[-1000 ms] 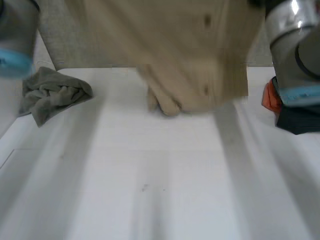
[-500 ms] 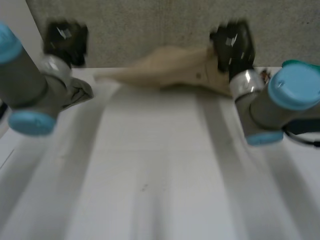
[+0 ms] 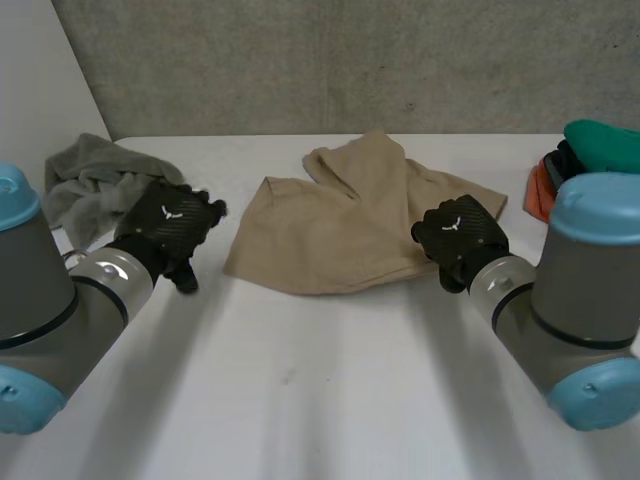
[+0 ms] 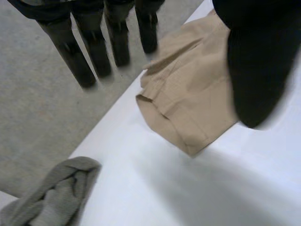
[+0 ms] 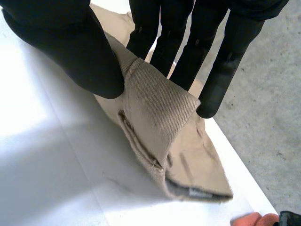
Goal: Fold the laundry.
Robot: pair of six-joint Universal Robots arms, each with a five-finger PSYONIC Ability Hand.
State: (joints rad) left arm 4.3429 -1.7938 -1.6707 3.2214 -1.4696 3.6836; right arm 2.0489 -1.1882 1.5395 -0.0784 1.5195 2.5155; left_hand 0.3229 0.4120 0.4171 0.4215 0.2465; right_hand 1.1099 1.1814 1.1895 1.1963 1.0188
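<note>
The right hand (image 5: 80, 52) pinches the tan garment's (image 3: 330, 225) right edge between thumb and fingers, while the left hand (image 3: 168, 228) has its fingers straight and empty near the left corner.

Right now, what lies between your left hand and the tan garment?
Only bare white table: in the head view the left hand sits apart from the tan garment, nothing between them.
</note>
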